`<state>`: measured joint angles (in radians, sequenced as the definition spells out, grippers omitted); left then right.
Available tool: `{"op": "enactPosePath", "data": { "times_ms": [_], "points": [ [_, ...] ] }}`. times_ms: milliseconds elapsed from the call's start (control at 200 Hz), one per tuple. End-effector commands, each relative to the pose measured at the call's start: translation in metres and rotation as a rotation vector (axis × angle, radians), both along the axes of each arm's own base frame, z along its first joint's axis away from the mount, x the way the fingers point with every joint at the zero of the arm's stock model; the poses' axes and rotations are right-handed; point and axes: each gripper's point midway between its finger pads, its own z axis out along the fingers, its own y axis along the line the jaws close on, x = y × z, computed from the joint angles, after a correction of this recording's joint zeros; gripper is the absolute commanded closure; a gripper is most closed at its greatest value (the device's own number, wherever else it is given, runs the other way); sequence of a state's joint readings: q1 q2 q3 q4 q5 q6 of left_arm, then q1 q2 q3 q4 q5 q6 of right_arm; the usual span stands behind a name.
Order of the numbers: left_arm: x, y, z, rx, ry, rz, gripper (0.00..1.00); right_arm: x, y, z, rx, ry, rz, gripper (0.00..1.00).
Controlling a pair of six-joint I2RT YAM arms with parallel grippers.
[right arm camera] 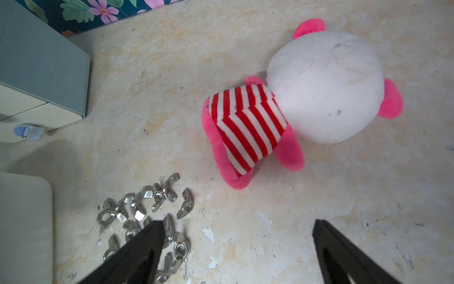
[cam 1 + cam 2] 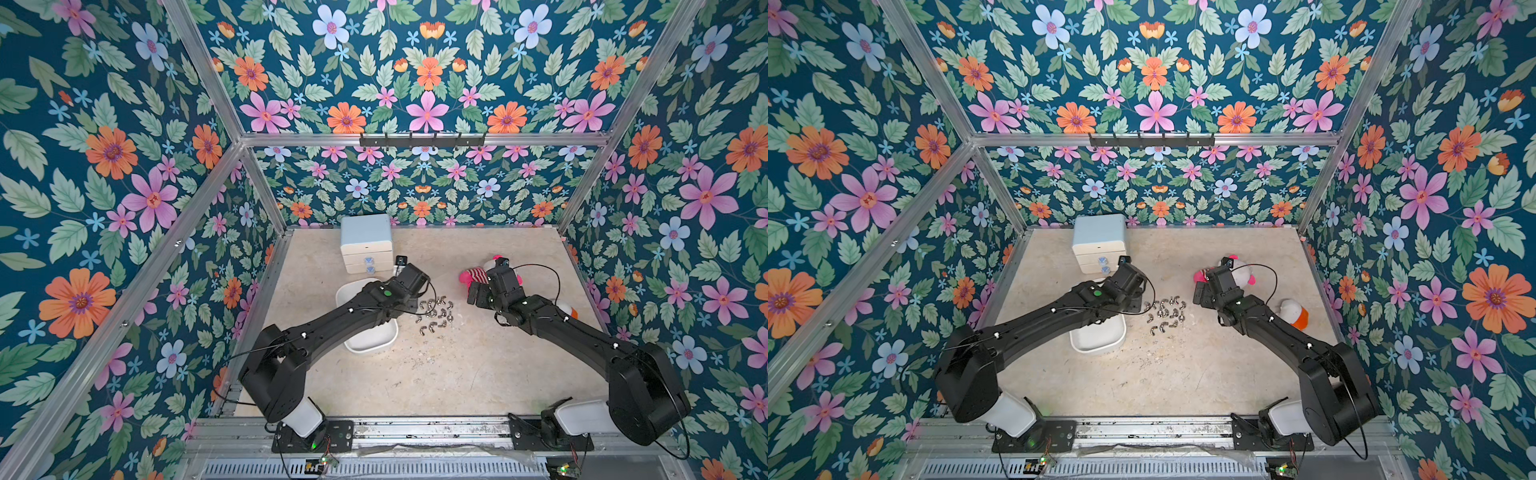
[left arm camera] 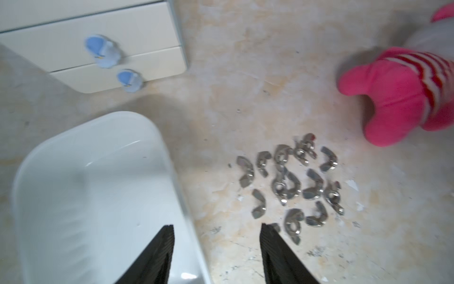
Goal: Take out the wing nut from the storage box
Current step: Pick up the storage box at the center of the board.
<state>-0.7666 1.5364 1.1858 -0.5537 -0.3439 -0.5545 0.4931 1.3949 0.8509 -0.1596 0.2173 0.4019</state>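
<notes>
The box (image 2: 374,338) is seen on the table (image 2: 457,374), half covered by the left arm (image 2: 332,320). The wing nuts (image 3: 290,182) are heaped on the table just beside the box, outside it. The left pincer (image 3: 216,226) is held over the box rim, jaws apart, nothing gripped. The right pincer (image 1: 238,222) is held past the nuts from the box, jaws wide, nothing gripped. The drawers (image 2: 365,239) are set just behind the box. The plush (image 1: 324,86) is laid farther from the box than the nuts.

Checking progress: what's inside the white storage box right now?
The storage box floor seen from the left wrist is bare white, no nuts. The left arm covers its middle in both top views. The wing nuts lie beside it on the table.
</notes>
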Motion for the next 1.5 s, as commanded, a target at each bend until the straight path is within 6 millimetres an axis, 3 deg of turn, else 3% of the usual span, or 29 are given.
{"op": "enactPosePath", "data": {
  "times_ms": [0, 75, 145, 455, 575, 720, 860, 1080, 1256, 1426, 1496],
  "points": [
    [-0.001, 0.06, -0.002, 0.048, 0.019, 0.154, 0.37, 0.0, -0.002, 0.001, -0.003, -0.007, -0.006, 0.01],
    [-0.005, 0.101, -0.006, 0.067, 0.036, 0.253, 0.36, -0.001, -0.002, -0.001, 0.0, -0.007, -0.006, 0.01],
    [-0.01, 0.127, -0.011, 0.084, 0.054, 0.3, 0.36, -0.002, -0.002, -0.002, 0.004, -0.007, -0.005, 0.01],
    [-0.03, 0.164, -0.057, 0.12, 0.158, 0.373, 0.35, -0.002, -0.002, 0.0, 0.001, -0.01, -0.009, 0.01],
    [-0.034, 0.163, -0.081, 0.091, 0.213, 0.362, 0.38, -0.002, -0.004, 0.002, -0.002, -0.013, -0.013, 0.01],
    [-0.035, 0.158, -0.101, 0.064, 0.259, 0.351, 0.56, -0.002, -0.004, 0.004, -0.001, -0.016, -0.015, 0.01],
    [-0.03, 0.161, -0.09, 0.056, 0.219, 0.367, 0.74, -0.002, -0.005, 0.005, -0.005, -0.018, -0.016, 0.01],
    [-0.02, 0.162, -0.063, 0.047, 0.137, 0.344, 0.84, 0.002, -0.001, 0.005, 0.003, -0.016, -0.009, 0.01],
    [-0.021, 0.16, -0.069, 0.066, 0.166, 0.314, 0.85, 0.005, 0.002, 0.006, 0.004, -0.018, -0.004, 0.01],
    [-0.028, 0.161, -0.083, 0.051, 0.2, 0.344, 0.74, 0.005, 0.002, 0.006, 0.002, -0.016, -0.002, 0.01],
    [-0.027, 0.16, -0.086, 0.043, 0.198, 0.346, 0.75, 0.005, 0.002, 0.007, -0.001, -0.017, -0.001, 0.01]
  ]
}}
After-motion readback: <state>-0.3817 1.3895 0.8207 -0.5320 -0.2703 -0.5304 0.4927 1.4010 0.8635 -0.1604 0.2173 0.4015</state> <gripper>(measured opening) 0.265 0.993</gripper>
